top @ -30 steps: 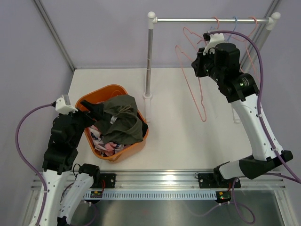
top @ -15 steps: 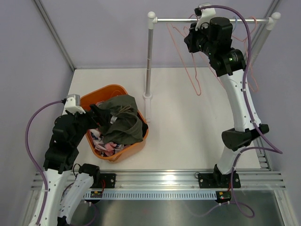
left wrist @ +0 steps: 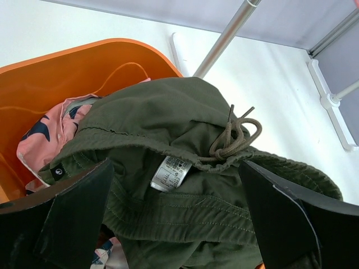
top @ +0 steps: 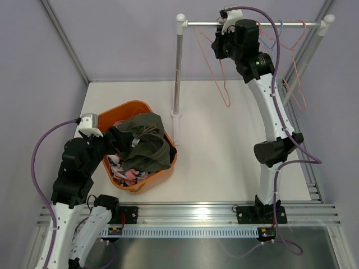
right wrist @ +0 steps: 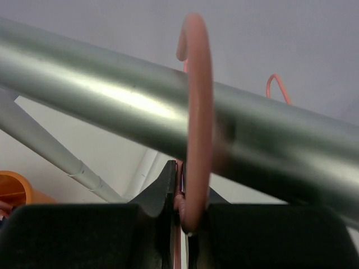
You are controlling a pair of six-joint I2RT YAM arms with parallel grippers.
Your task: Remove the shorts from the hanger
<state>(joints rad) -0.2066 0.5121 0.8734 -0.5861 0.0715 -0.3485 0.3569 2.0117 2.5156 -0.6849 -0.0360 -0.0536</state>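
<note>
The olive green shorts (top: 147,143) lie on top of a pile in the orange basket (top: 132,106). The pink patterned shorts (top: 126,174) show under them. I cannot make out the black and camouflage shorts. My left gripper (top: 114,137) is open over the basket's left side; in the left wrist view its fingers (left wrist: 73,218) straddle the olive shorts (left wrist: 190,185) without gripping. My right gripper (top: 217,46) is up at the rail (top: 252,24), shut on an empty pink hanger (top: 216,73). In the right wrist view the hanger's hook (right wrist: 197,112) curls over the rail (right wrist: 112,106).
Several other empty hangers (top: 297,73) hang at the rail's right end. The rack's upright pole (top: 178,73) stands just right of the basket, also in the left wrist view (left wrist: 224,33). White table (top: 224,162) between basket and right arm.
My right arm has carried the empty pink hanger forward and to the left, to the rail. My left gripper has shifted slightly over the basket.
</note>
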